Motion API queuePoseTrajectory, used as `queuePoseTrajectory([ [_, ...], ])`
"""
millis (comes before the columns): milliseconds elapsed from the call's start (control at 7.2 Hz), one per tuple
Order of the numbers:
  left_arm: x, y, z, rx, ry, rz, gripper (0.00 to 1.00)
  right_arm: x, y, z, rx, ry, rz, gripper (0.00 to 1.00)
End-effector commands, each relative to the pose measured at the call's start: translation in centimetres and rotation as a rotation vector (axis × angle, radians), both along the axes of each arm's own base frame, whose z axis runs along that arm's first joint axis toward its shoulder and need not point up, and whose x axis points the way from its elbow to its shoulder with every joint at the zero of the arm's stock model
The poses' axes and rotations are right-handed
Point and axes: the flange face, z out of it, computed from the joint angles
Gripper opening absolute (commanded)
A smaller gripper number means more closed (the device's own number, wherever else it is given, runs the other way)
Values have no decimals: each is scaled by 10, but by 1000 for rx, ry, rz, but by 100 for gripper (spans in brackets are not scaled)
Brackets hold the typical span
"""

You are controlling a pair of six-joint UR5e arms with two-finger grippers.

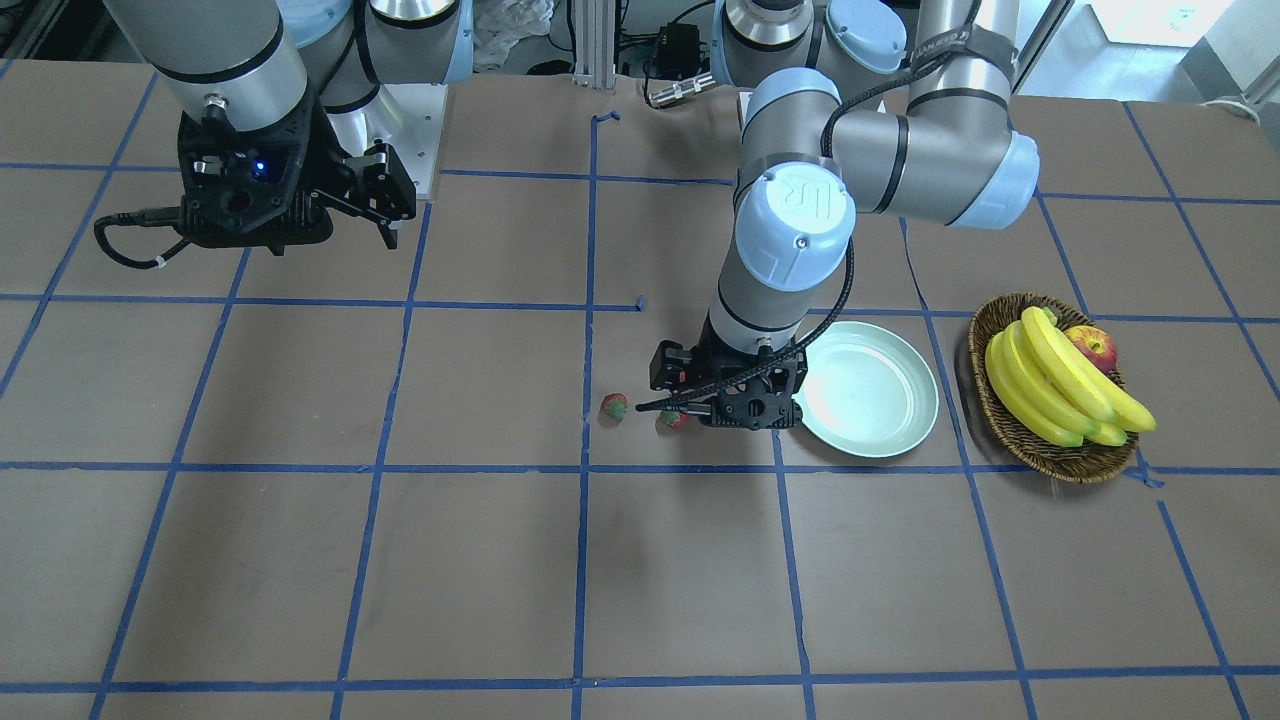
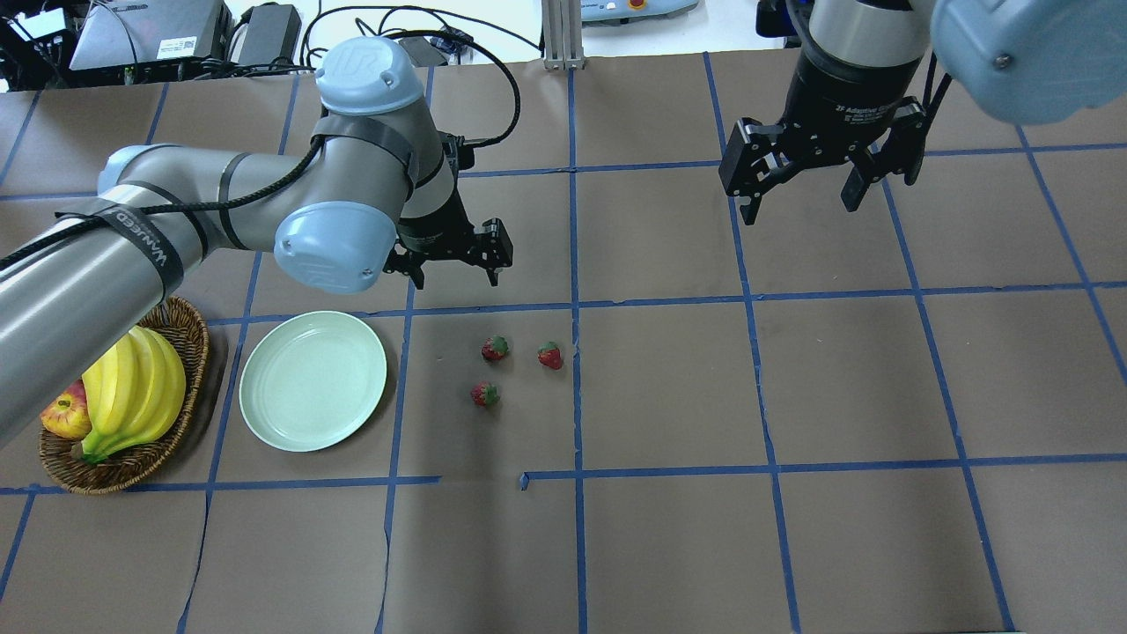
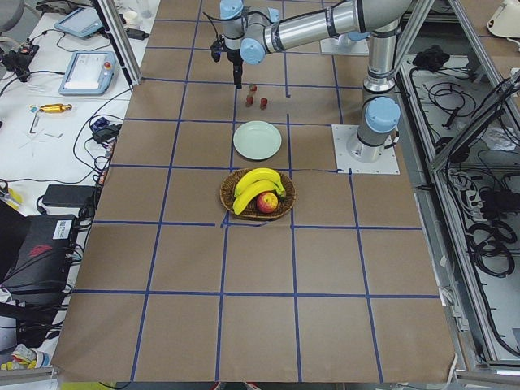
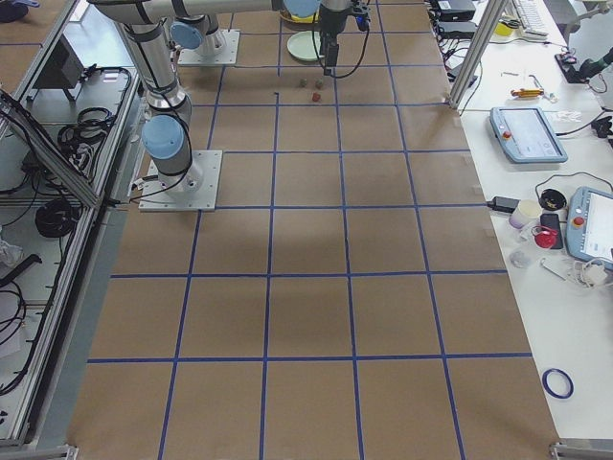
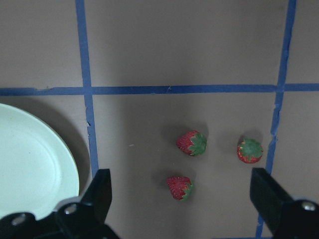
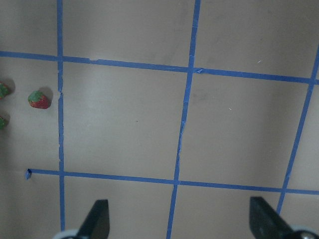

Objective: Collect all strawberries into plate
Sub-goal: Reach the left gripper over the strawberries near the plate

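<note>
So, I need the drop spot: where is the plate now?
In the overhead view the plate lies empty in the left half, between the basket on its left and the strawberries on its right, touching neither.

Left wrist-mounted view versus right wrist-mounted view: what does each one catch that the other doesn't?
Only the left wrist-mounted view shows part of the plate and all three strawberries whole, lying on the table beside it. Only the right wrist-mounted view shows the loose tape end. Both share the brown table, the blue tape lines and the strawberry nearest the tape line; its two neighbours are cut off at the right view's edge.
</note>
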Motion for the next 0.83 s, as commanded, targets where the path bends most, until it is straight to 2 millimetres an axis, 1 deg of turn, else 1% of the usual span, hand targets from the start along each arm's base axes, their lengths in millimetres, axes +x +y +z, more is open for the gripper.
queuePoseTrajectory([
  [0, -8, -3, -37, 17, 4, 5, 100, 1, 3, -17, 25, 3, 4, 100],
  [139, -9, -7, -45, 5, 2, 73, 100, 1, 4, -24, 36, 4, 2, 100],
  [278, -11, -11, -60, -6, 2, 168, 100, 0, 5, -24, 38, 6, 3, 100],
  [416, -13, -12, -77, -3, -2, 228, 100, 0, 4, -25, 41, 6, 3, 100],
  [555, -17, -12, -83, 3, 12, 275, 100, 0, 5, -26, 42, 6, 3, 100],
  [694, -23, -10, -89, 26, 39, 281, 100, 0, 6, -27, 45, 6, 1, 100],
])
